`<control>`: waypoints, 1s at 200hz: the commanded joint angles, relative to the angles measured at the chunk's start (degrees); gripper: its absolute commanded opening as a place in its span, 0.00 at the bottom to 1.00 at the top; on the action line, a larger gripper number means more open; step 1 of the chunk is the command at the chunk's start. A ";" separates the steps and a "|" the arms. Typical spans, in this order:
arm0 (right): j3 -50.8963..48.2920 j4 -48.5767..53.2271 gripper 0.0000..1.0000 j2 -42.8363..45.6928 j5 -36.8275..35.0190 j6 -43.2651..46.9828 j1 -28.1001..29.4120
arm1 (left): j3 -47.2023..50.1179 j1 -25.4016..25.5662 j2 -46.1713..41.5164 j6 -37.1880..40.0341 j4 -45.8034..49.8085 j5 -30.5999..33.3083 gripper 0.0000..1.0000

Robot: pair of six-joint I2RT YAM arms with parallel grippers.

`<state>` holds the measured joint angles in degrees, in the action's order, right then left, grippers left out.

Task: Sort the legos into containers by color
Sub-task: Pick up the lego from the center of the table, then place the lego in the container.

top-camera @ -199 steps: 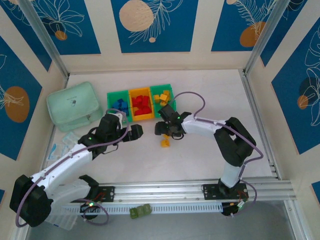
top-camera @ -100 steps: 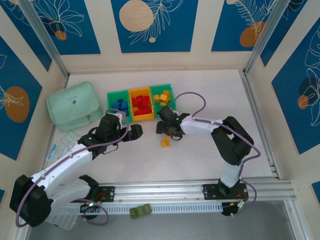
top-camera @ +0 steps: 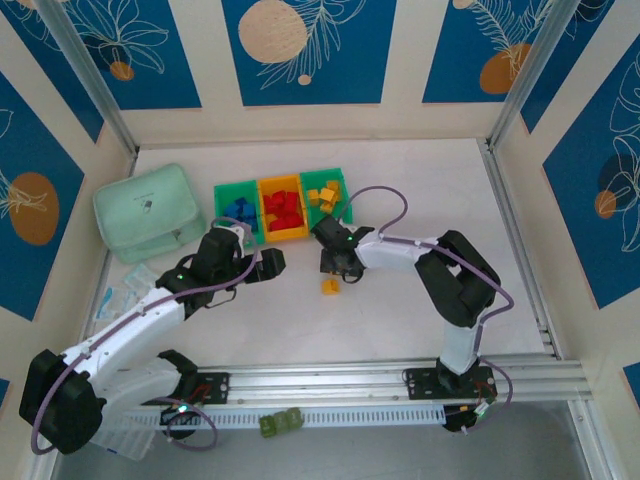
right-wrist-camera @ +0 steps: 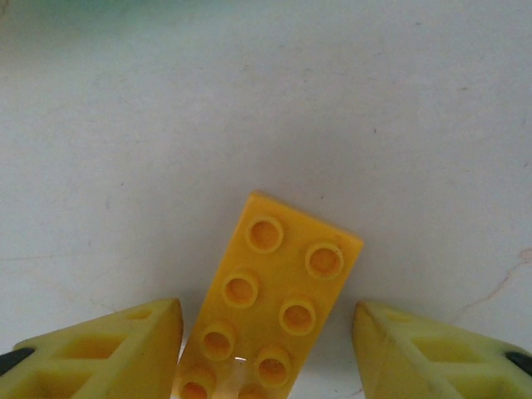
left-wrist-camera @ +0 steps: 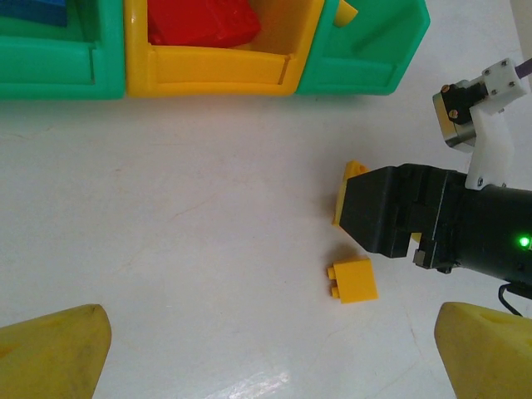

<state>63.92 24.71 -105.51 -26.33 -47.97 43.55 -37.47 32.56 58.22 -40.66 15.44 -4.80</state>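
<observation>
Step in hand: we judge this to be the pick-up of the long yellow brick (right-wrist-camera: 274, 291), one of two yellow pieces left loose on the table (top-camera: 420, 200).
Right gripper (right-wrist-camera: 266, 341): lowered over that brick, jaws partway in and astride it. The left pad sits at the brick's edge, but a gap shows at the right pad. The brick lies flat and skewed between the pads, so we read no grip yet.
Left gripper (left-wrist-camera: 270, 341): jaws fully apart, holding nothing, hanging above the table near the bins.
Small yellow brick (left-wrist-camera: 352, 279): loose on the table just beside the right gripper.
Bins: the left green bin (left-wrist-camera: 50, 71) holds blue bricks (top-camera: 238, 210), the orange bin (left-wrist-camera: 208, 71) red bricks (top-camera: 283, 212), and the right green bin (left-wrist-camera: 374, 50) yellow bricks (top-camera: 322, 195).
Progress: we judge the sort nearly complete.
Next move: close until both pads bear on the long sides, expecting the skewed brick to turn. Then lift clear and carry it to the right green bin.
</observation>
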 commanded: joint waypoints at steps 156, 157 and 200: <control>7.80 0.60 0.31 5.77 -2.91 14.24 -3.53 | -8.79 -0.29 2.66 4.97 4.13 2.36 0.99; 8.02 0.60 0.31 5.77 -2.75 14.40 -3.72 | -8.91 -0.34 2.72 4.97 4.23 2.35 0.99; 18.67 -0.46 0.31 -1.54 3.21 19.05 -8.99 | -12.72 -1.99 6.05 6.29 4.80 2.52 0.99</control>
<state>76.31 24.84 -102.28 -26.74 -32.97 36.67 -47.24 31.70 62.92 -36.29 18.63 -3.31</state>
